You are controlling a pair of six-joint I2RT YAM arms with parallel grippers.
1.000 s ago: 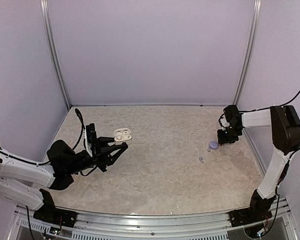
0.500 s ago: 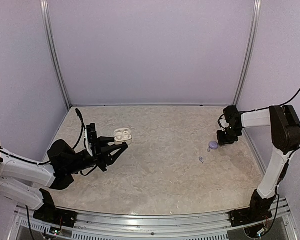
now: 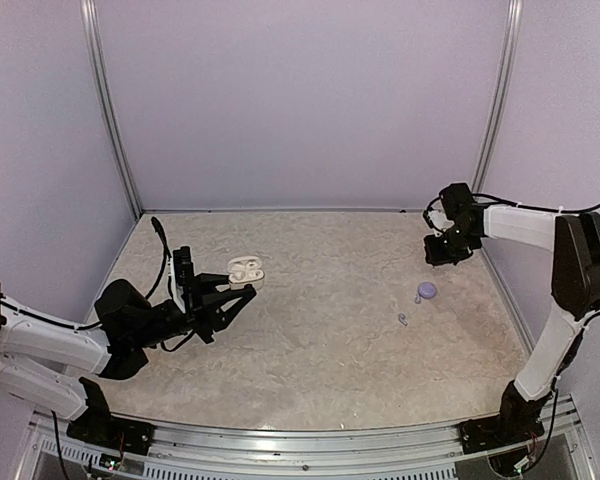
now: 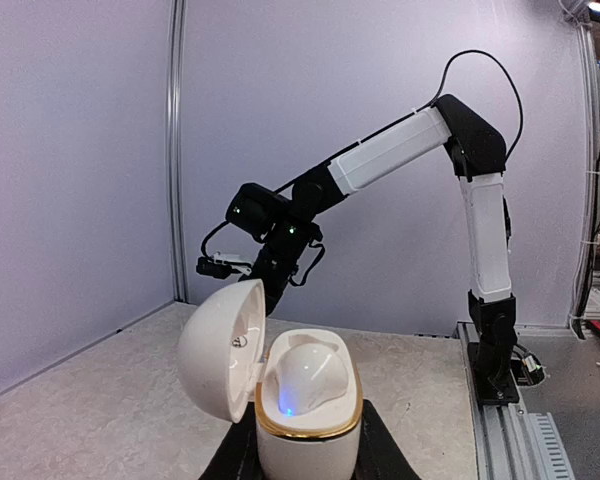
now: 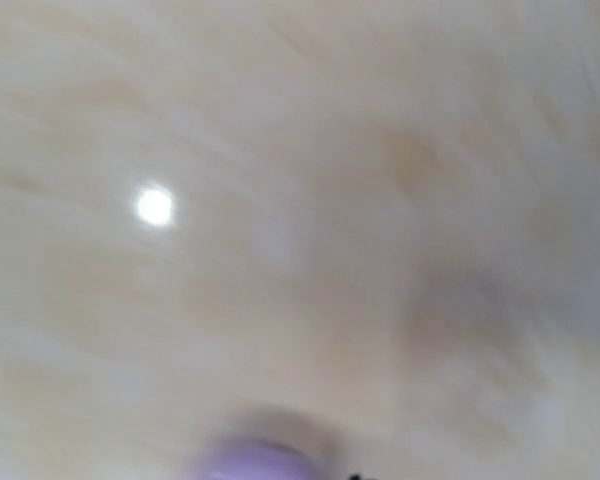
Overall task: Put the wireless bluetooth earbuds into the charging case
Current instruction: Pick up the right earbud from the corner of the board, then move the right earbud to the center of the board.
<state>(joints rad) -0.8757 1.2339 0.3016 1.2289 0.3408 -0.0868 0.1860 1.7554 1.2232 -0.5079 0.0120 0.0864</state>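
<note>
One glossy, egg-shaped, gold-rimmed charging case (image 4: 305,385)

Left arm (image 3: 50,345), right arm (image 3: 520,228): white links, black joints, cables, fingers (image 3: 230,298).

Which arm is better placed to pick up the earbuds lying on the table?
Right. The right gripper hangs near the earbuds, while the left gripper, far across from them, is occupied holding the open charging case.

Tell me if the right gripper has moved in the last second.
Yes. The right gripper has moved toward the back wall, away from the lilac disc, which stayed put.
</note>
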